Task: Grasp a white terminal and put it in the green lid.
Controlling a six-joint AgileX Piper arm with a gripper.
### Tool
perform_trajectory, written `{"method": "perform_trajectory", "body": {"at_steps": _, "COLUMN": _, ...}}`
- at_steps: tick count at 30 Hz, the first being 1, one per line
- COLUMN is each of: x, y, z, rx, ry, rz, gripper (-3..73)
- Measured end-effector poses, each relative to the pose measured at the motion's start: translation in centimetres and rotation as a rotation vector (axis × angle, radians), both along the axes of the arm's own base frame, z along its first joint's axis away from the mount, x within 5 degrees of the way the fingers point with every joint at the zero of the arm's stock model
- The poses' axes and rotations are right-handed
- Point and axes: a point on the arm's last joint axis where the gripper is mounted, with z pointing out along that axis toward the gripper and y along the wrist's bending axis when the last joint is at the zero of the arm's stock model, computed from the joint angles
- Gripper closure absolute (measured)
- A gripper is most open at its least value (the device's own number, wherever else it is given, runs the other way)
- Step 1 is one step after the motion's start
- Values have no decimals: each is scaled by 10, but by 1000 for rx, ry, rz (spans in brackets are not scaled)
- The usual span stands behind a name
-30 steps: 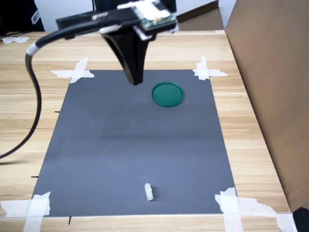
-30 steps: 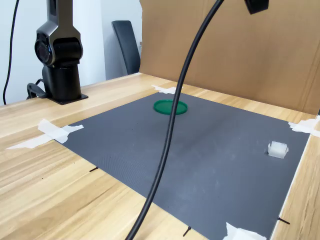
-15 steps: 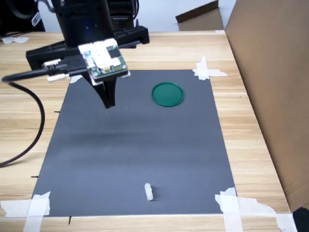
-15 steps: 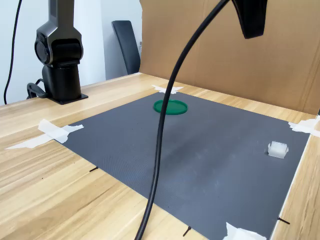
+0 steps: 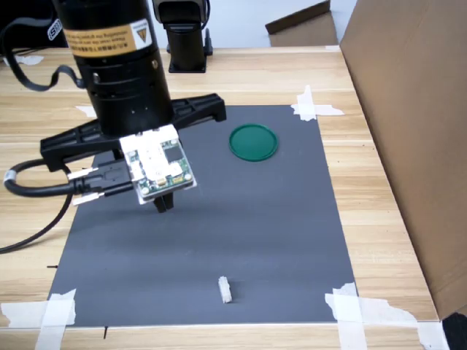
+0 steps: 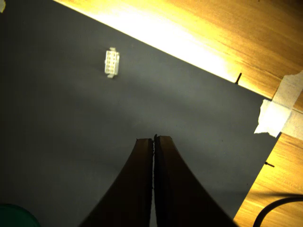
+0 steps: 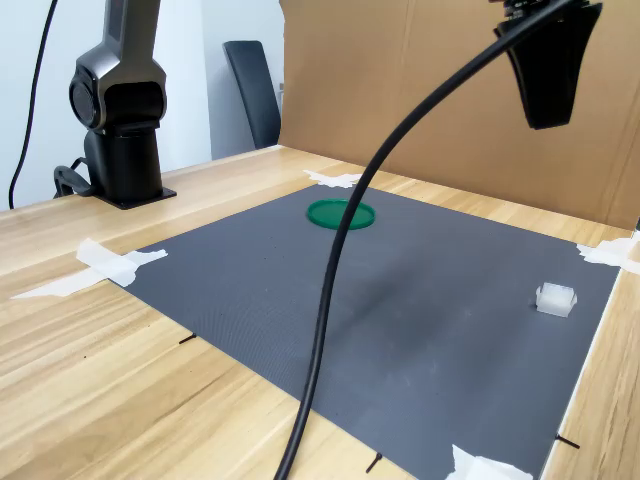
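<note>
The white terminal (image 5: 225, 289) lies alone near the front edge of the grey mat (image 5: 255, 219); it also shows in the second exterior view (image 7: 556, 298) and in the wrist view (image 6: 111, 63). The green lid (image 5: 253, 142) rests flat near the mat's far edge, seen too in the second exterior view (image 7: 341, 214), and only as a sliver at the wrist view's corner (image 6: 12, 215). My gripper (image 5: 164, 205) hangs above the mat's middle left in the first exterior view, well short of the terminal. Its dark fingers (image 6: 142, 189) are pressed together with nothing between them. In the second exterior view the gripper (image 7: 548, 120) hangs high above the mat.
White tape strips (image 5: 350, 310) hold the mat's corners to the wooden table (image 5: 379, 219). A tall cardboard wall (image 5: 408, 109) stands along the first exterior view's right. The arm's black cable (image 7: 330, 300) loops across the second exterior view; the arm's base (image 7: 118, 110) stands at the table's far side.
The arm has swung from near the green lid toward the mat's front and the first exterior view's left, lowering. The terminal and lid have stayed put.
</note>
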Motion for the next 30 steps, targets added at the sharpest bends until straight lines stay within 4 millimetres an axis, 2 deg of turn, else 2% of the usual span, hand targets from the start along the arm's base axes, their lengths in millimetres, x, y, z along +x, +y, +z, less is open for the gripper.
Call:
{"method": "perform_trajectory", "body": {"at_steps": 4, "x": 11, "y": 4, "z": -6, "rx": 0, "ry": -3, "rz": -4, "gripper": 723}}
{"method": "perform_trajectory", "body": {"at_steps": 6, "x": 15, "y": 19, "z": -17, "rx": -25, "ry": 19, "rz": 28, "gripper": 723}}
{"method": "perform_trajectory", "body": {"at_steps": 8, "x": 16, "y": 26, "z": -21, "rx": -38, "ry": 26, "rz": 45, "gripper": 723}}
{"method": "perform_trajectory", "body": {"at_steps": 9, "x": 17, "y": 43, "z": -32, "rx": -51, "ry": 48, "rz": 85, "gripper": 723}}
{"method": "perform_trajectory", "body": {"at_steps": 18, "x": 21, "y": 44, "z": -32, "rx": -25, "ry": 22, "rz": 40, "gripper": 723}}
{"method": "perform_trajectory", "body": {"at_steps": 20, "x": 25, "y": 45, "z": -40, "rx": -26, "ry": 33, "rz": 38, "gripper": 723}}
{"method": "perform_trajectory", "body": {"at_steps": 22, "x": 31, "y": 46, "z": -62, "rx": -35, "ry": 94, "rz": 36, "gripper": 723}}
{"method": "perform_trajectory", "body": {"at_steps": 26, "x": 37, "y": 45, "z": -76, "rx": -57, "ry": 111, "rz": 27, "gripper": 723}}
{"method": "perform_trajectory", "body": {"at_steps": 30, "x": 39, "y": 44, "z": -75, "rx": -63, "ry": 84, "rz": 23, "gripper": 723}}
